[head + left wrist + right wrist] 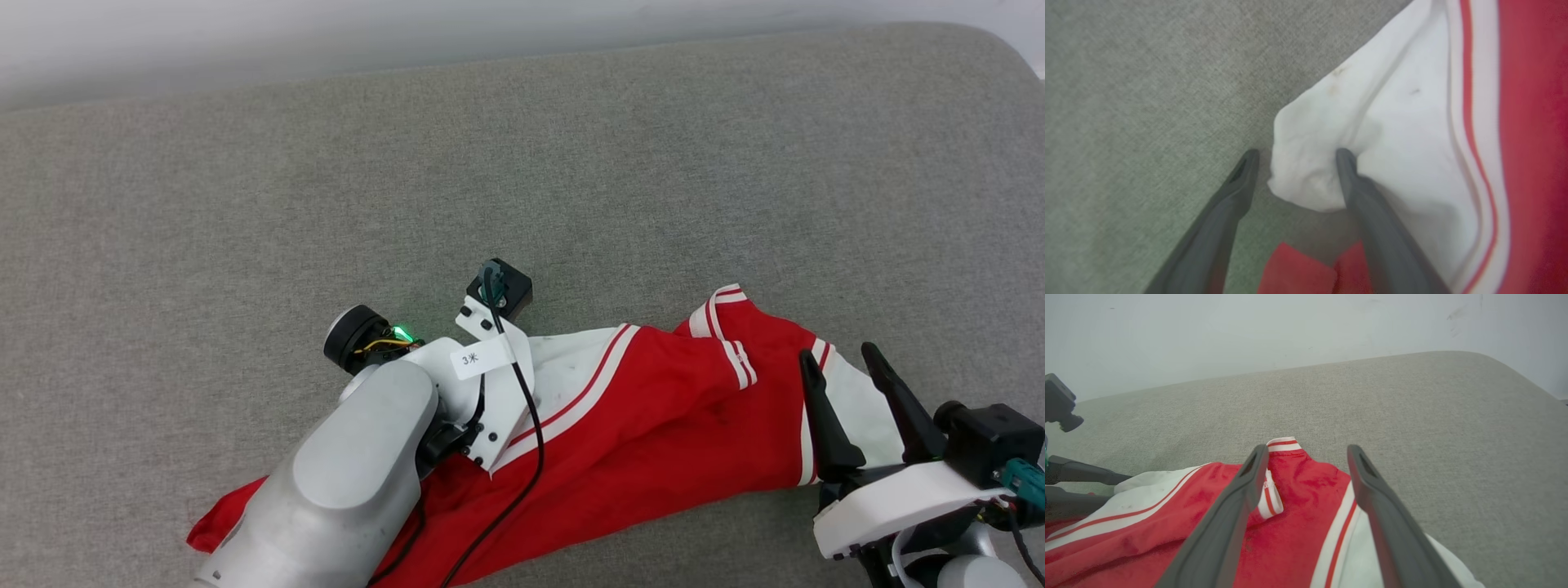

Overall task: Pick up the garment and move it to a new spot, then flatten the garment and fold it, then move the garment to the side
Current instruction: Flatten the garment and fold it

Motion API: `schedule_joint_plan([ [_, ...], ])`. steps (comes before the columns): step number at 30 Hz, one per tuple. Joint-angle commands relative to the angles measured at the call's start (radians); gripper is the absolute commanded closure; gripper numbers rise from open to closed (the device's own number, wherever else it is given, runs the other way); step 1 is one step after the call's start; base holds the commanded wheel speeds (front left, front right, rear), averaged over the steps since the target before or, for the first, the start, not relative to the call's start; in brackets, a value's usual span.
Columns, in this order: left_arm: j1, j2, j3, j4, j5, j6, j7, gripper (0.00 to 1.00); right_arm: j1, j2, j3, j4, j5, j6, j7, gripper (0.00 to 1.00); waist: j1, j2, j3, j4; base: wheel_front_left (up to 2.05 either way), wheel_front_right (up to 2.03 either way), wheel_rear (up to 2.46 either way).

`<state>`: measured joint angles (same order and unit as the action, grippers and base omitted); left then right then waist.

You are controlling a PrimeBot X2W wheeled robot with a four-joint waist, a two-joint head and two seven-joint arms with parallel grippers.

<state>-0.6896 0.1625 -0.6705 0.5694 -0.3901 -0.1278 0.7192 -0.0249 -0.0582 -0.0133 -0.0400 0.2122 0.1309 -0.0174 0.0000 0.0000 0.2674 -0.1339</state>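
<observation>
Pickup step, likely: your left gripper [1295, 157] straddles the shirt's [1535, 122] sleeve [1392, 122], spread; right gripper [1308, 451] spread too. Pinch next.

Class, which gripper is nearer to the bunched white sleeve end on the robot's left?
Left. The left gripper is open with the white sleeve end between its fingers; the right gripper is open over the opposite end of the garment.

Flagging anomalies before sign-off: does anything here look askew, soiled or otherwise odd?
The garment lies crumpled in a slanted strip on the grey cushion, not flat. Its white sleeve carries faint brownish specks near the tip that the open left gripper straddles. Nothing looks torn.
</observation>
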Motion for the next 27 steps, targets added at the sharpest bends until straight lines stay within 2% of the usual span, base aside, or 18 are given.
schedule_joint_plan([
  [1, 0.046, 0.016, -0.029, 0.047, 0.003, -0.002, 0.021, 1.00, -0.016, 0.004, -0.001, 0.004, 0.007, 0.000, -0.007, 0.00, 0.0000, 0.0000, 0.003, -0.001, 0.00, 0.00, 0.00],
  [4, 0.030, 0.029, -0.048, 0.042, -0.006, -0.003, -0.033, 1.00, -0.018, 0.005, -0.003, 0.017, 0.019, -0.001, -0.011, 0.00, 0.0000, 0.0000, 0.002, 0.001, 0.00, 0.00, 0.00],
  [9, 0.008, 0.052, 0.004, 0.021, -0.015, 0.022, -0.174, 1.00, -0.005, 0.006, -0.017, 0.035, 0.027, 0.000, -0.008, 0.00, 0.0000, 0.0000, -0.023, 0.020, 0.00, 0.00, 0.00],
  [13, 0.026, 0.075, 0.065, -0.012, -0.028, 0.080, -0.283, 1.00, 0.008, 0.005, -0.033, 0.044, 0.025, 0.000, -0.002, 0.00, 0.0000, 0.0000, -0.055, 0.043, 0.00, 0.00, 0.00],
  [17, 0.077, 0.127, 0.137, -0.037, -0.055, 0.140, -0.348, 1.00, 0.028, 0.004, -0.051, 0.038, 0.020, -0.001, 0.012, 0.00, 0.0000, 0.0000, -0.083, 0.072, 0.00, 0.00, 0.00],
  [23, 0.226, 0.196, 0.247, -0.078, -0.126, 0.227, -0.406, 1.00, 0.049, 0.003, -0.070, 0.031, 0.014, 0.000, 0.034, 0.00, 0.0000, 0.0000, -0.110, 0.100, 0.00, 0.00, 0.00],
  [27, 0.349, 0.214, 0.312, -0.117, -0.180, 0.281, -0.440, 1.00, 0.062, 0.003, -0.080, 0.027, 0.010, 0.000, 0.051, 0.00, 0.0000, 0.0000, -0.119, 0.116, 0.00, 0.00, 0.00],
])
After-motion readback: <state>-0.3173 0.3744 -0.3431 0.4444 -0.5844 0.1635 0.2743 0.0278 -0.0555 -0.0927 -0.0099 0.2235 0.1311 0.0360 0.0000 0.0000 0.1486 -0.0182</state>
